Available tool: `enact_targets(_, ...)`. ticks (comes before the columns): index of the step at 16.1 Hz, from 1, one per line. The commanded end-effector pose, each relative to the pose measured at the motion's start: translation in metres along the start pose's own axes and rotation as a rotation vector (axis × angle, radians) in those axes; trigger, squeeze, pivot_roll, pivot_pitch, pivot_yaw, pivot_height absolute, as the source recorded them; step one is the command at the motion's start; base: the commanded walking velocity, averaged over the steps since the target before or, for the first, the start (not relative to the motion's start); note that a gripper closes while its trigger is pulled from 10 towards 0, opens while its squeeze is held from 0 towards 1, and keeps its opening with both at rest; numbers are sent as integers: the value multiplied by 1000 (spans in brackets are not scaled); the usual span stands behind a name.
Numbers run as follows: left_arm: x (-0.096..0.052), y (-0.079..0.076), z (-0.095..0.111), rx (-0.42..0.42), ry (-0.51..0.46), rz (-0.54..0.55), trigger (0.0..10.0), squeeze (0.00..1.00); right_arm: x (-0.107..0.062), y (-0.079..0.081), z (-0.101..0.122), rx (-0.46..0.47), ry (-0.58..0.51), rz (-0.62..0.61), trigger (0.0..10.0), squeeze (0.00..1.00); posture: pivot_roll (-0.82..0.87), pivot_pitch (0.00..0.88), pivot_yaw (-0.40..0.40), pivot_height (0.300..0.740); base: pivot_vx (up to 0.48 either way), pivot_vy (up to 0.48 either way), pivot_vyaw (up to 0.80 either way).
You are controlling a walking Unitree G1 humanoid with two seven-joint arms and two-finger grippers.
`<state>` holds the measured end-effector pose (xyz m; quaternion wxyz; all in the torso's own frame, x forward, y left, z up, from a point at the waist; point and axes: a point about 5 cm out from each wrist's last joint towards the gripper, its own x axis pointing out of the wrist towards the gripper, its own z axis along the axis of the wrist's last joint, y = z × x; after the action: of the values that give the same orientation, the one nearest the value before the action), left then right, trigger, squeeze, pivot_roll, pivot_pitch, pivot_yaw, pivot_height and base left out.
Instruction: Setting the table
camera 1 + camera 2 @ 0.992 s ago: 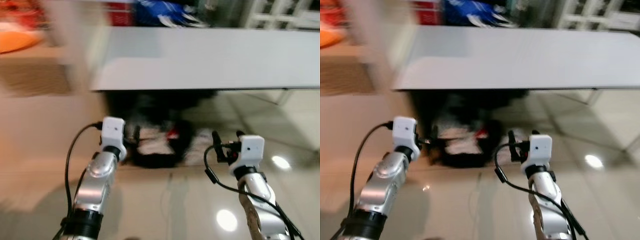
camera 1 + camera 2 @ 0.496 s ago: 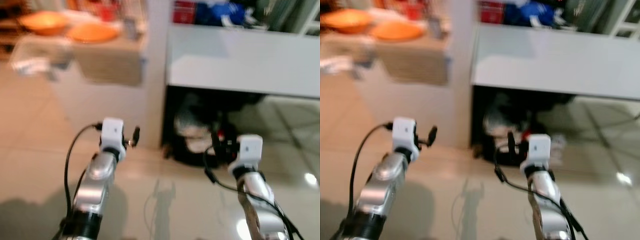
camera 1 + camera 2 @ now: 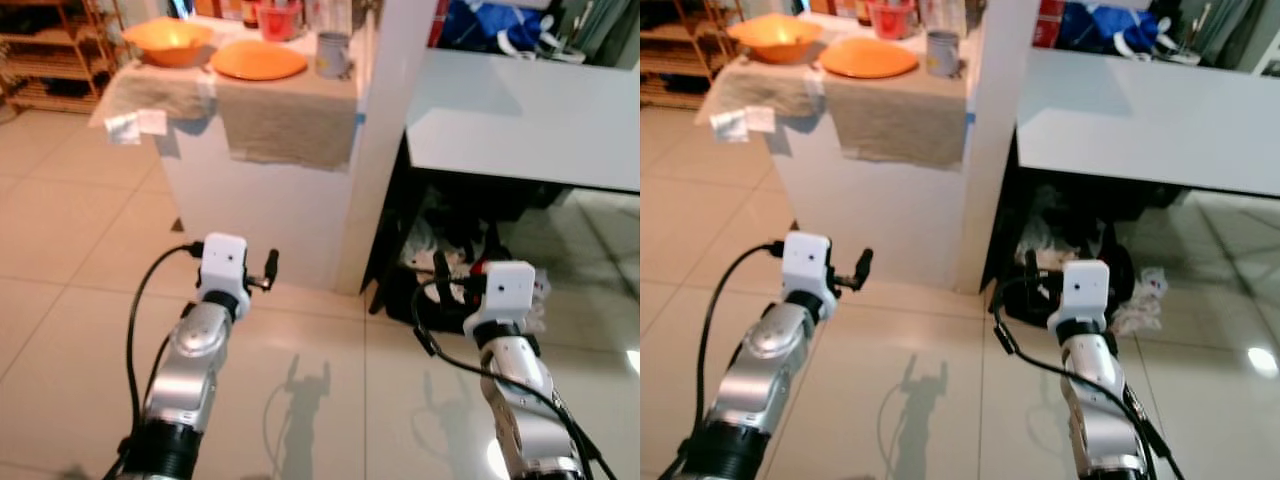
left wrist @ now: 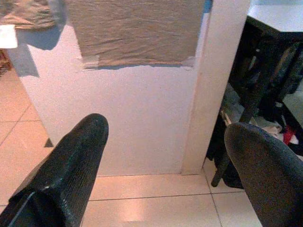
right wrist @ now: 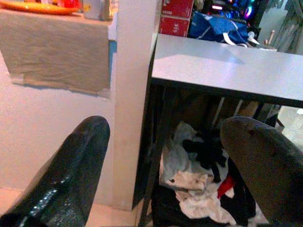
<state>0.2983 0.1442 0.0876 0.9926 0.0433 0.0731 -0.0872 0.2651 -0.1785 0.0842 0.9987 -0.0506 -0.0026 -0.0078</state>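
Ahead of both claws and above them stands the white counter (image 3: 260, 205), its top draped with a tan cloth (image 3: 285, 125); off beyond the right gripper (image 5: 161, 165) runs the grey table (image 3: 520, 115), which I judge to be the one to be set, with a heap of clothes and bags (image 3: 450, 250) on the floor under it, straight ahead of that claw; the left gripper (image 4: 165, 165) faces the counter's front wall, near it but apart; both claws are spread wide with nothing between the fingers (image 4: 71, 165), as the wrist views show; the tableware sits on the cloth, up and forward of the left claw and well out of reach from this low carry: the orange bowl (image 3: 168, 40) farthest to that claw's outer side, the orange plate (image 3: 258, 60) next to it, the grey cup (image 3: 333, 53) nearest the pillar (image 3: 385, 150); a red tub (image 3: 272, 18) stands behind them, its contents too small to tell; the step in hand looks like the approach, so it would pay to close up square to the counter, stop steady, then raise the left claw above the cloth edge before reaching, coming at a rim from the side so the cloth is not dragged; counted: two claws, one counter, one table, one cloth, one bowl, one plate, one cup, and two small paper scraps (image 3: 135, 124) hanging at the cloth's near left corner
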Motion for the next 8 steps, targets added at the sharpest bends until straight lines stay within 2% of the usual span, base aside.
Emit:
enact_targets(1, 0, -8, 4, 11, -19, -23, 10000, 0, -1, -7, -3, -21, 11, -18, 10000, 1000, 24, 0, -16, 740, 0, 0, 0)
enact_targets(6, 0, -9, 7, 10, -44, -27, 10000, 0, -2, -6, 0, -30, -10, -19, 10000, 1000, 24, 0, -18, 740, 0, 0, 0)
enact_targets(7, 0, -10, 10, 18, -61, -37, 10000, 0, -1, -3, 4, -42, -37, -5, 10000, 0, 23, 0, -17, 740, 375, 300, 0)
enact_targets(8, 0, -11, 13, 27, -73, -40, 10000, 0, -1, -2, 6, -47, -49, 1, 10000, 0, 23, 0, -17, 740, 420, 0, 0)
